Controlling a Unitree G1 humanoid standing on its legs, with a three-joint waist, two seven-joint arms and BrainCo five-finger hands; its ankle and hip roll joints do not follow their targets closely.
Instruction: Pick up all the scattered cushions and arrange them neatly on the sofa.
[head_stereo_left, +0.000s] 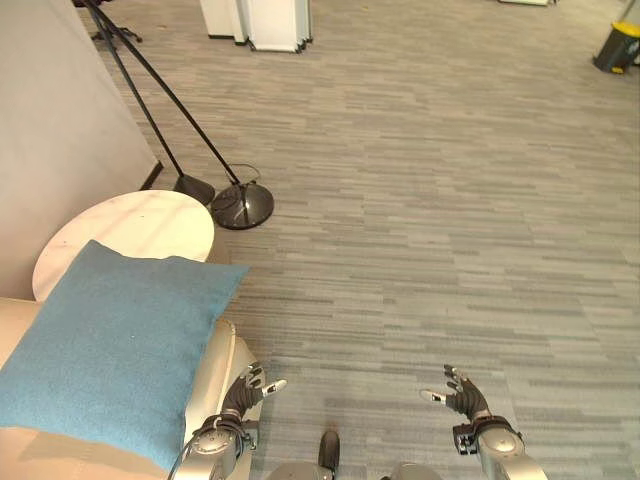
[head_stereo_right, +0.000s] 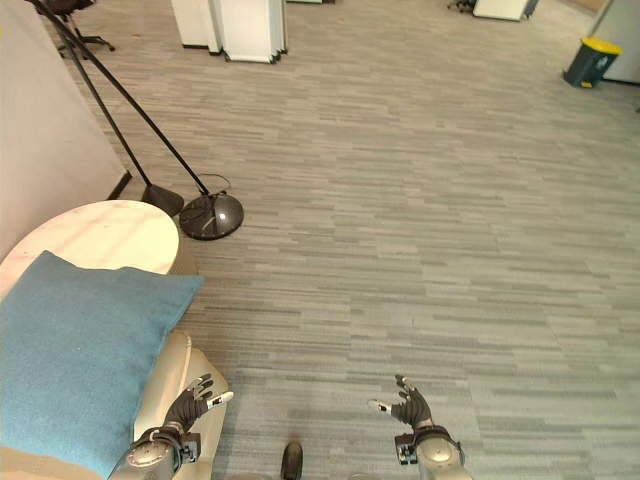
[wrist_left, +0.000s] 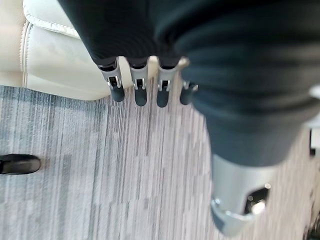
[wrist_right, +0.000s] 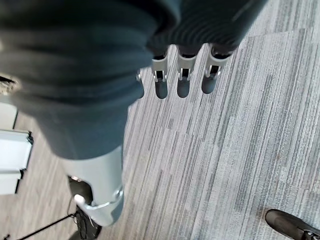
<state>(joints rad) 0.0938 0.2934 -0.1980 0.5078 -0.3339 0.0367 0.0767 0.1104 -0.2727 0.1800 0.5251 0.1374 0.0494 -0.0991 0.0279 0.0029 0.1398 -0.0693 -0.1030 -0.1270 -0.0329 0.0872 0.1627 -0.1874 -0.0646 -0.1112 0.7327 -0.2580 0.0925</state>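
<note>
A blue cushion (head_stereo_left: 110, 345) leans upright on the cream sofa (head_stereo_left: 225, 360) at the lower left. My left hand (head_stereo_left: 245, 392) hangs just off the sofa's front corner, to the right of the cushion and apart from it, fingers (wrist_left: 140, 92) straight and holding nothing. My right hand (head_stereo_left: 465, 395) hovers over the grey carpet at the lower right, also open and empty, its fingers (wrist_right: 182, 80) relaxed above bare floor.
A round white side table (head_stereo_left: 140, 225) stands behind the sofa against a grey wall. Two black lamp stands lean from round bases (head_stereo_left: 243, 205) beside it. White cabinets (head_stereo_left: 270, 25) stand at the far back and a yellow-lidded bin (head_stereo_left: 620, 45) at the far right.
</note>
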